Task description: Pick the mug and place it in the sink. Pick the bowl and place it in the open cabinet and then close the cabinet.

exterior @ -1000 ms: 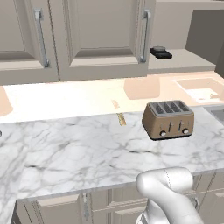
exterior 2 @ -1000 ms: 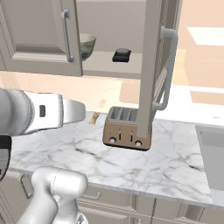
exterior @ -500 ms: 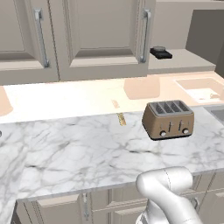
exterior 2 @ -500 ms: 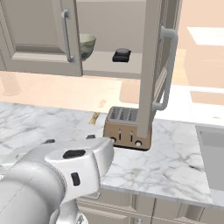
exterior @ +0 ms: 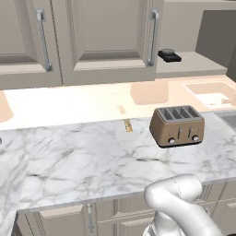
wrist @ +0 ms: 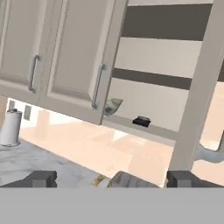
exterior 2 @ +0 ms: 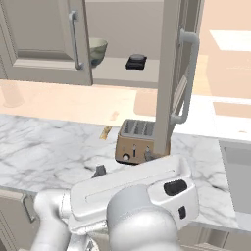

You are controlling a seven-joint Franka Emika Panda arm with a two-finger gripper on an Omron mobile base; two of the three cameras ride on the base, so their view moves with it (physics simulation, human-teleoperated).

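Arm folded low and close to the base: in the right base view its white hand lies slanted across the lower part of the picture, in front of the marble surface (exterior 2: 44, 147), with the wrist bulging at the lower middle; in the left base view a bent white joint rises at the lower right below the surface edge. The hand is tipped upward, looking along the tool (wrist: 111, 178) toward the wall cupboards. Tool released: the two dark fingertips (wrist: 40, 178) stand wide apart at the bottom of the hand view, with nothing between them and touching nothing. Ahead of and above the tool is the cabinet (wrist: 175, 83), door (exterior 2: 169, 83) swung out edge-on, its long bar handle (exterior 2: 186, 78) facing right in the right base view. The bowl (exterior 2: 98, 50) sits inside on the bottom shelf of the cabinet, at the left end, partly hidden behind the neighbouring closed door (exterior 2: 46, 41); in the hand view it shows up and slightly left of the tool's midline. A small black object (exterior 2: 136, 62) lies on the same shelf, right of the bowl and apart from it. The toaster (exterior 2: 137, 142) stands on the surface under the open door, just beyond the tool. A white paper towel roll (wrist: 9, 127) stands on the surface well to the left of the left fingertip. A corner of the sink (exterior: 229, 119) shows at the far right of the left base view.
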